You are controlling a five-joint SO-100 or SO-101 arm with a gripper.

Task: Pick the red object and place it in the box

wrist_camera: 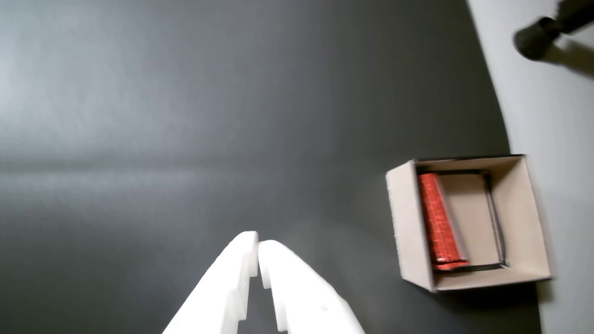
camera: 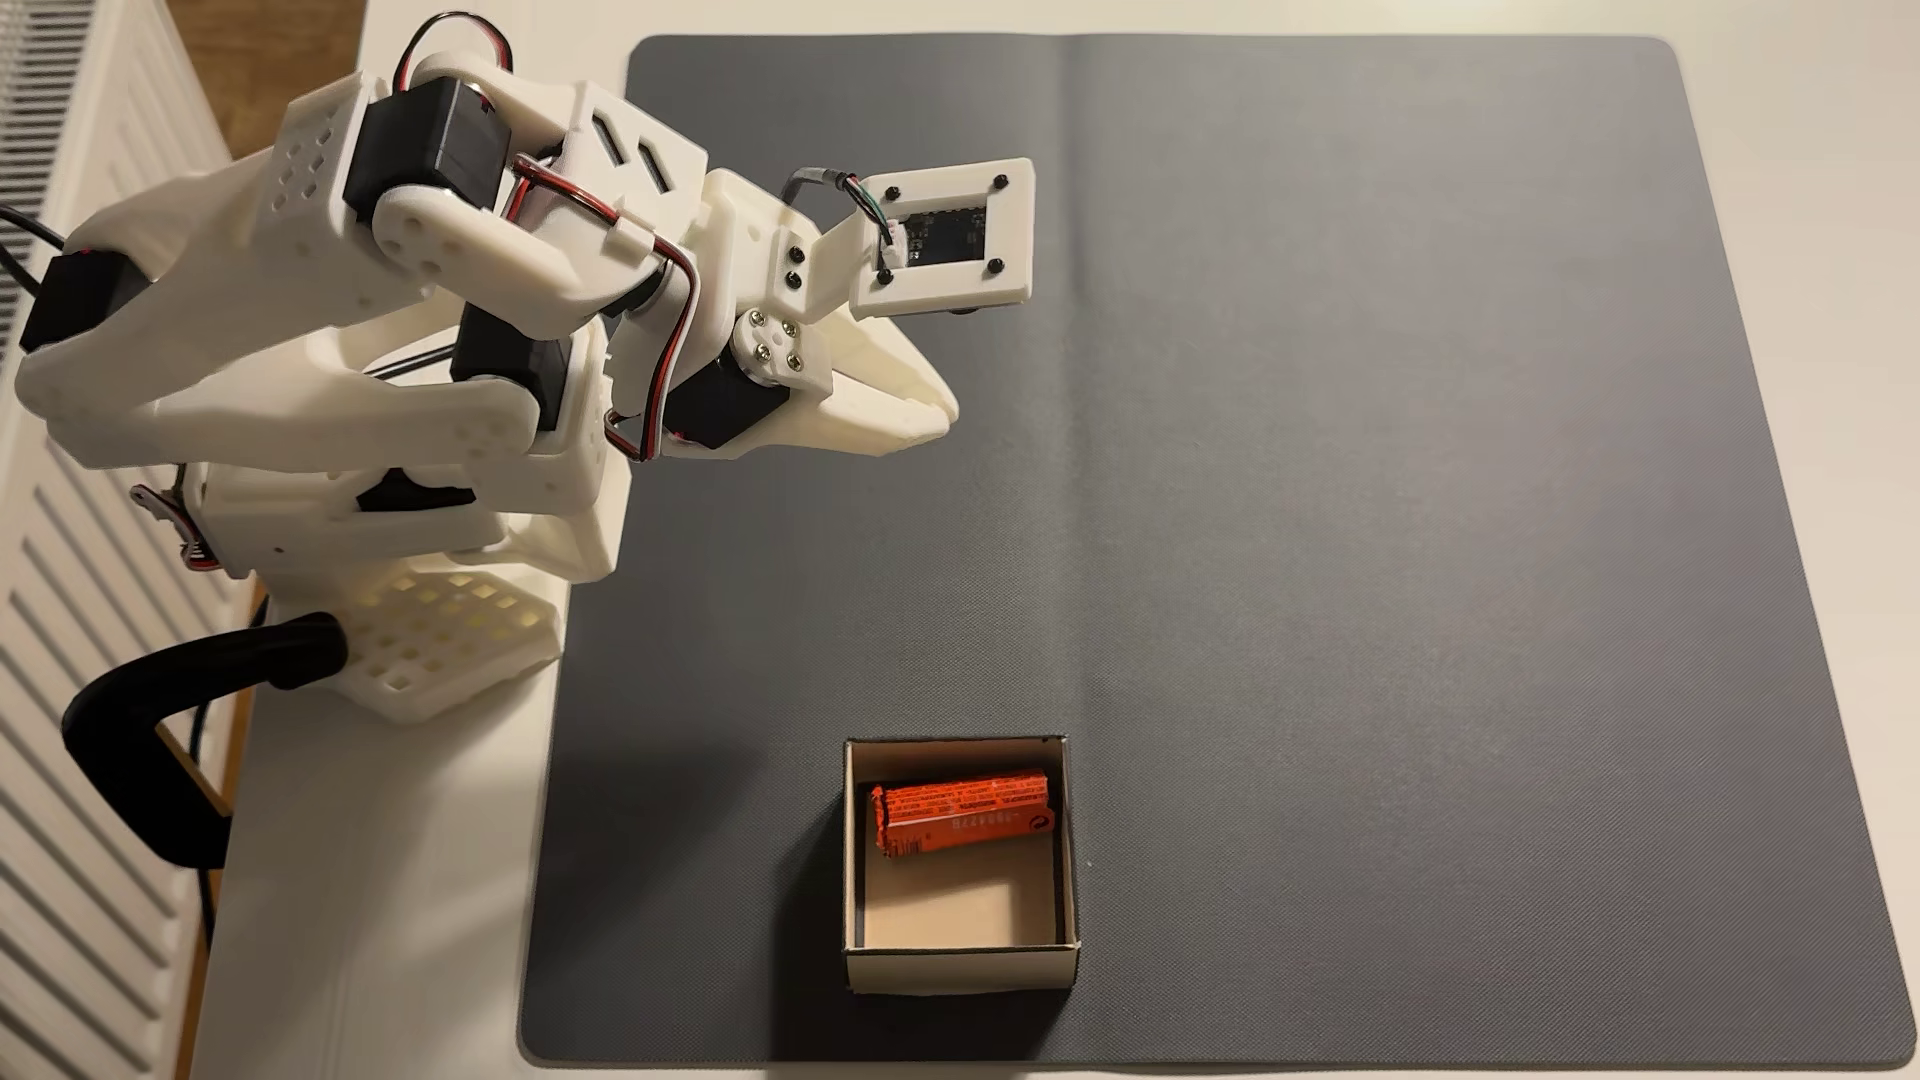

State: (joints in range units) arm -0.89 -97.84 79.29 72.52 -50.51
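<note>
Inside the box (camera: pixel 1066 841), against its wall at the 12 o'clock side in the fixed view, lies the red object (camera: pixel 961 813) — flat on the tan floor, long axis running from 9 to 3 o'clock, crimped end toward 9. In the wrist view the same red object (wrist_camera: pixel 440 222) hugs the 9 o'clock wall of the box (wrist_camera: pixel 519 208) and runs roughly from 12 to 6 o'clock.

From the gripper (camera: pixel 940 415) in the fixed view, the box sits at about 6 o'clock and well apart, with bare grey mat (camera: pixel 1351 519) between them. In the wrist view the gripper (wrist_camera: pixel 258 253) enters from the bottom edge, and the box lies at about 3 o'clock from its tips. The two white fingertips meet, or very nearly — together and holding nothing.

As I judge it, the placing is done; what remains is only for the arm (camera: pixel 416 260) to fold back, so the relation that matters is that the claw is already clear of the box walls, with nothing in its path on the mat.

Hard to make out: the label's fine print is a blur in the wrist view, which is soft throughout. Both tips of the claw in the fixed view are clear of the wrist camera mount (camera: pixel 945 239), so the closure is read from both views. A dark rounded object (wrist_camera: pixel 538 37) at 1 o'clock in the wrist view is cut off by the frame edge, and I cannot tell what it is.
</note>
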